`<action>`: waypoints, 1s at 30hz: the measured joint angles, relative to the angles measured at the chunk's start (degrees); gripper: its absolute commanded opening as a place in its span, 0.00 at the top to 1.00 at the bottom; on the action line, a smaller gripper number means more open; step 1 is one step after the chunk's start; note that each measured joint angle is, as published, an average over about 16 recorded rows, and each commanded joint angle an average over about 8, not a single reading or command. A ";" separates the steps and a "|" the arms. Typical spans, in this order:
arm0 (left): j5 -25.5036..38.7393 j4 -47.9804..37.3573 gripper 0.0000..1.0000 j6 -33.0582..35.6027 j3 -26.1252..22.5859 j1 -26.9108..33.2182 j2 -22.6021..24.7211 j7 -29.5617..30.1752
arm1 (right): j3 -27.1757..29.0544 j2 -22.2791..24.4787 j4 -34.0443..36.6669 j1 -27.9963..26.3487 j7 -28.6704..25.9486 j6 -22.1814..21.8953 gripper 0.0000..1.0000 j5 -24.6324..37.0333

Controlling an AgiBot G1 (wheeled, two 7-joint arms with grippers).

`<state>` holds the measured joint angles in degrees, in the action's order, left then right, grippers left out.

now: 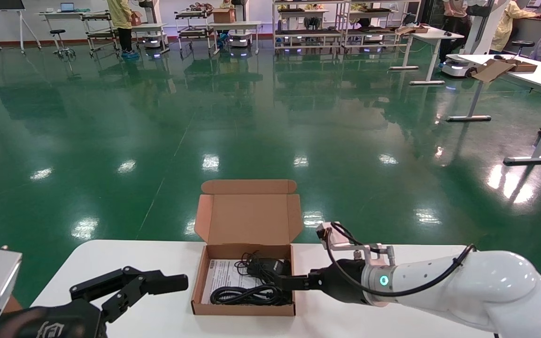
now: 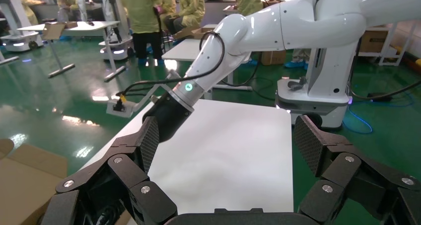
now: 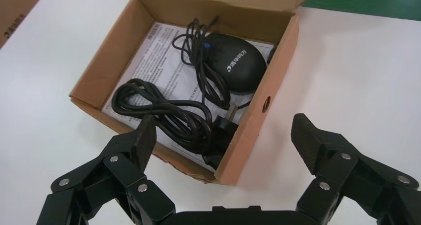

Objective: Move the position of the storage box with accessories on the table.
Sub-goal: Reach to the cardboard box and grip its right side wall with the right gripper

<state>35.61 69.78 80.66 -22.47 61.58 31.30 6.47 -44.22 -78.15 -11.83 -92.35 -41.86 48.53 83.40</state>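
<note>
The storage box (image 1: 242, 309) sits open at the middle of the white table (image 1: 111, 263), its lid (image 1: 248, 218) standing up at the far side. Inside lie the accessories: a black mouse (image 3: 241, 61), a coiled black cable (image 3: 159, 111) and a printed paper sheet (image 3: 154, 56). My right gripper (image 1: 282, 281) reaches in from the right and is open. It straddles the box's right wall (image 3: 258, 106) near the front corner, one finger above the cable and the other above the bare table (image 3: 357, 76). Left of the box, my left gripper (image 1: 167, 286) hovers open and holds nothing.
The table's far edge runs just behind the box, with green floor beyond. Another white desk (image 1: 533, 70) carrying cardboard stands far right. Carts, shelves and people line the back of the hall. In the left wrist view my right arm (image 2: 248, 41) crosses above the table (image 2: 228, 150).
</note>
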 measured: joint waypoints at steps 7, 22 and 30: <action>0.00 0.00 0.00 0.00 0.00 0.00 0.00 0.00 | -2.35 0.04 -1.86 1.93 -2.27 -3.17 0.00 -0.50; 0.00 0.00 0.00 0.00 0.00 0.00 0.00 0.00 | -6.45 0.08 -3.14 4.11 -4.36 -6.86 0.13 -3.05; 0.00 0.00 0.00 0.00 0.00 0.00 0.00 0.00 | -8.30 0.11 -3.56 4.72 -4.89 -8.35 0.96 -4.78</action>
<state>35.61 69.78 80.66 -22.47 61.58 31.30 6.47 -52.52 -78.04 -15.39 -87.63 -46.75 40.18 78.63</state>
